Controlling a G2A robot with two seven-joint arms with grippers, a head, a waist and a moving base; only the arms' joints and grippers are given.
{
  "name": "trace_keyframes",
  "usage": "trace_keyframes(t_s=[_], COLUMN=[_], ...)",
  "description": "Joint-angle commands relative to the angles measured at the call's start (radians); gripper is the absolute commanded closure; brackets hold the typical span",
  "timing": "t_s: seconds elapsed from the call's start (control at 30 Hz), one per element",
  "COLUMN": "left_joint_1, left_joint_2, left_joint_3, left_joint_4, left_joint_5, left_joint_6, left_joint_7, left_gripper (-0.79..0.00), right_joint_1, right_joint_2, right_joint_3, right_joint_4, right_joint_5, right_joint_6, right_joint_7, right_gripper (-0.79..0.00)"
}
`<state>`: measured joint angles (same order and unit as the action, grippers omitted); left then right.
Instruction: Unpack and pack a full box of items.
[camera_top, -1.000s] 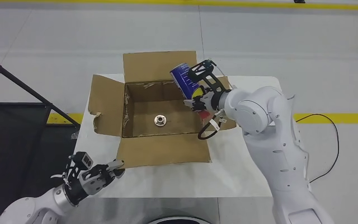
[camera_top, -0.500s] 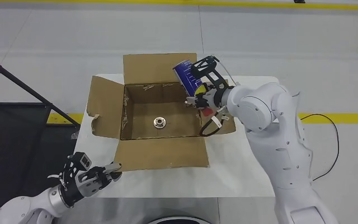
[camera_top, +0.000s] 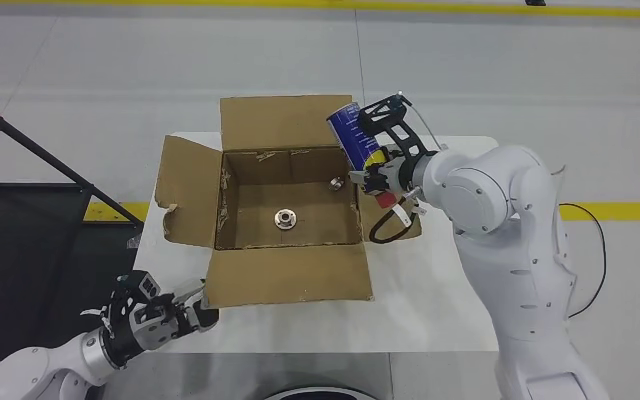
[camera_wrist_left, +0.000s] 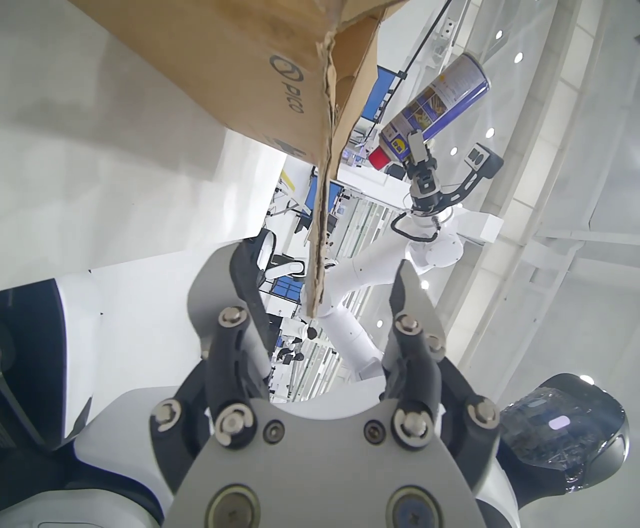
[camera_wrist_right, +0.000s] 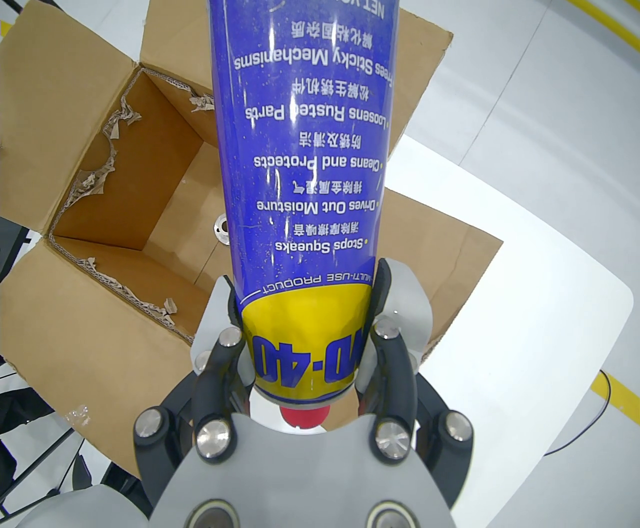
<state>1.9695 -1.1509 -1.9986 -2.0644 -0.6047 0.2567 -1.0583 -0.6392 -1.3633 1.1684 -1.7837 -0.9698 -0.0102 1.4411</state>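
- Top view: we see the right gripper (camera_top: 376, 168) holding the spray can (camera_top: 348, 128) above the cardboard box's (camera_top: 290, 268) far right corner.
- Left wrist view: the left gripper's (camera_wrist_left: 322, 260) jaws stand apart, with the cardboard box's (camera_wrist_left: 240, 75) flap edge between them.
- Right wrist view: the jaws are clamped on the spray can (camera_wrist_right: 305, 150).

bright even overhead light, ceiling lamps (camera_wrist_left: 518, 57) glaring, sheen on spray can (camera_wrist_right: 300, 175), wide-angle bending at wrist view edges

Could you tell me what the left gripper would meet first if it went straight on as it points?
Probably the cardboard box's front flap: its torn edge stands just ahead of the left gripper, in line with its open fingers.
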Motion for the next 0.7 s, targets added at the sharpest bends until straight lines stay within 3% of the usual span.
trace_keyframes(t_s=[0.0, 0.37, 0.67], left_joint_1=[0.000, -0.016, -0.011], left_joint_2=[0.000, 0.000, 0.004], left_joint_3=[0.000, -0.009, -0.047], left_joint_4=[0.000, 0.013, 0.025], left_joint_5=[0.000, -0.047, -0.083], left_joint_6=[0.000, -0.019, -0.035], left_joint_7=[0.000, 0.033, 0.010], left_gripper=[-0.785, -0.785, -0.785], right_joint_1=[0.000, -0.022, -0.140], right_joint_2=[0.000, 0.007, 0.049], right_joint_3=[0.000, 0.016, 0.206], right_joint_4=[0.000, -0.009, -0.173], right_joint_5=[0.000, -0.025, -0.132], right_joint_6=[0.000, -0.008, 0.032], right_joint_7=[0.000, -0.028, 0.095], right_gripper=[0.000, 0.000, 0.000])
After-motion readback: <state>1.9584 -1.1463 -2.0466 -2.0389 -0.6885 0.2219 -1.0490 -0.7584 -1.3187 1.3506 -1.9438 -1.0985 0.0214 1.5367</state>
